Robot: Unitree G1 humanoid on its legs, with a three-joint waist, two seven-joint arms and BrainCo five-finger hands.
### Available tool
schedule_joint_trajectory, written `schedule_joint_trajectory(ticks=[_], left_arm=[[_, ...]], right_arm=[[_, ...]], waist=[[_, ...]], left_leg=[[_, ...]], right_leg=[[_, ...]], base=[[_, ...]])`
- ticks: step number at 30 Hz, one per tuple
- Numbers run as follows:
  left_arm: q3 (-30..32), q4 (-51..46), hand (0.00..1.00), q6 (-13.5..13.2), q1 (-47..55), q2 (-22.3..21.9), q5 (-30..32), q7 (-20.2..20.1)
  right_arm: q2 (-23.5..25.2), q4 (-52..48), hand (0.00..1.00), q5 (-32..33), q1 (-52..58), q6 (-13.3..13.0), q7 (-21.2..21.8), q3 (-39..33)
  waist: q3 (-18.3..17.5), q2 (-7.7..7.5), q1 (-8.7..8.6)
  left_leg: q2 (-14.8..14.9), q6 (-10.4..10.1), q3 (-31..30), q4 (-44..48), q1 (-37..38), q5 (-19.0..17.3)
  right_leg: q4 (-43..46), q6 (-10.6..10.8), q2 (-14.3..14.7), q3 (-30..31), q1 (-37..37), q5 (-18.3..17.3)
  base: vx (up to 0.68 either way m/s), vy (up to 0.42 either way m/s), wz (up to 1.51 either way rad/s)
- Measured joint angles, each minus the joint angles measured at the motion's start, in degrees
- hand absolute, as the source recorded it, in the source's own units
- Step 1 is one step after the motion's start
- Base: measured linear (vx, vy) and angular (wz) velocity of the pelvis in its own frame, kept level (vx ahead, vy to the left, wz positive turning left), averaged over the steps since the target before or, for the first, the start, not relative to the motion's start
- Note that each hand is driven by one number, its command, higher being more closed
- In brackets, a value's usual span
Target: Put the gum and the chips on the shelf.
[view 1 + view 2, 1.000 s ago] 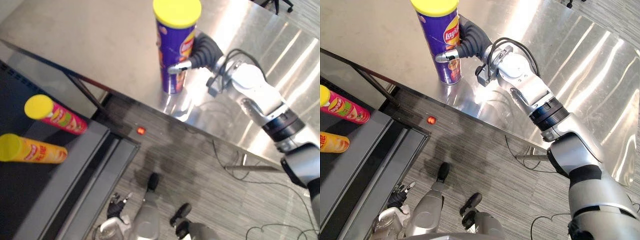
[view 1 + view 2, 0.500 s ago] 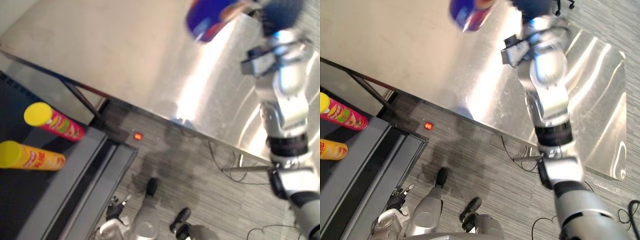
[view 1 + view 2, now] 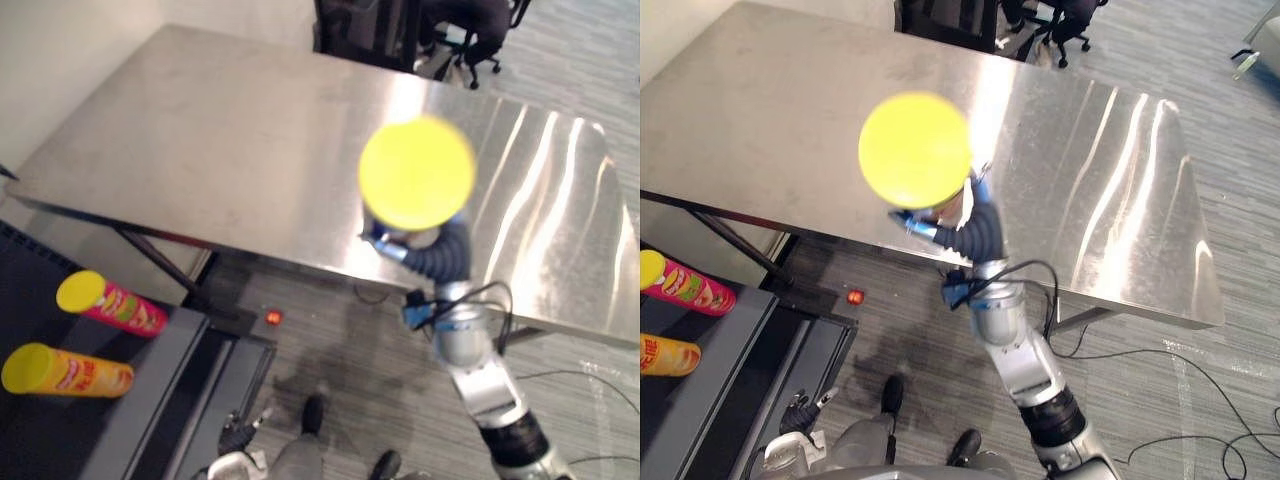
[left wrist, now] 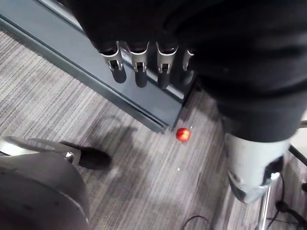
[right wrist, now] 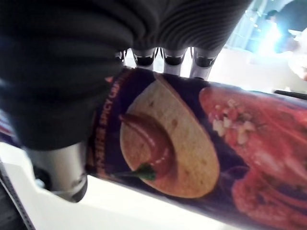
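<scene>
**Chips in my right hand, left hand idle**

My right hand (image 3: 973,236) has the chips can (image 5: 192,158) clamped. My fingers (image 5: 144,57) curl over one side of the purple tube, and my thumb shows across its near side. The can is raised end-on toward my head, so from above its round yellow lid (image 3: 417,173) hides most of the tube. It shows over the near edge of the steel table (image 3: 230,150).

My left hand (image 4: 139,72) hangs low by the shelf (image 3: 165,385) with the fingers straight, apart and holding nothing. Past them a small red thing (image 4: 183,134) lies on the floor just beside the shelf's corner.

On the shelf, to my left, a pink can (image 3: 110,302) and a yellow can (image 3: 65,370) stand upright near each other, both with yellow lids. Office chairs (image 3: 1060,15) stand beyond the table's far edge.
</scene>
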Motion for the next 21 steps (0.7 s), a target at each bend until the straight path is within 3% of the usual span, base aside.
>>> schedule_joint_trajectory(ticks=[3,7,11,14,18,21], left_arm=[[-0.7,1.2,0.00,-0.2,0.2,0.4,0.7,0.0],[-0.7,2.4,0.00,-0.6,2.4,1.0,0.9,0.0],[-0.8,4.0,0.00,-0.6,3.4,1.1,1.1,-0.3],[-1.1,4.8,0.00,-0.5,4.6,1.1,2.2,-0.8],[-1.8,6.5,0.00,-0.4,5.8,1.0,2.2,-0.9],[-2.0,6.8,0.00,-0.4,6.0,1.0,2.2,-0.9]], right_arm=[[0.0,0.5,1.00,2.8,5.1,0.0,2.0,0.0],[0.1,0.5,1.00,6.1,9.2,-0.1,2.6,-0.2],[0.1,0.5,1.00,6.7,11.0,-0.1,3.5,-0.6],[0.3,0.4,1.00,11.1,11.3,-0.3,6.0,-0.4],[0.1,0.9,1.00,19.0,11.1,-0.4,10.6,5.0],[-0.8,4.1,1.00,21.7,9.8,-0.4,15.7,13.9]], waist=[[-0.7,0.18,-0.66],[-2.9,0.43,-3.01],[-3.6,0.82,-3.18],[-4.5,1.34,-3.19],[-5.4,1.97,-3.18],[-6.1,2.14,-3.03]], left_leg=[[0.2,-0.2,0.3,0.0,0.7,-0.2],[0.3,-0.2,0.4,0.0,0.9,-0.2],[0.4,-0.6,0.6,-0.1,2.1,-0.4],[0.5,-0.6,0.5,-0.3,2.2,-0.4],[0.5,-0.7,0.5,-0.2,2.5,-0.4],[0.5,-0.4,0.0,0.0,2.7,-0.1]], right_leg=[[0.0,0.0,0.1,0.7,0.3,0.0],[0.3,0.0,0.1,1.2,0.3,0.0],[0.4,-0.1,0.2,1.5,1.1,-0.1],[0.5,-0.1,0.2,1.6,1.2,-0.1],[0.5,-0.1,0.2,1.6,1.4,-0.1],[0.3,-0.1,0.4,1.2,2.1,-0.1]], base=[[-0.03,-0.002,-0.12],[-0.03,0.008,-0.04],[-0.02,0.004,-0.04],[-0.01,0.001,0.00],[0.01,-0.003,0.01],[0.03,-0.017,0.07]])
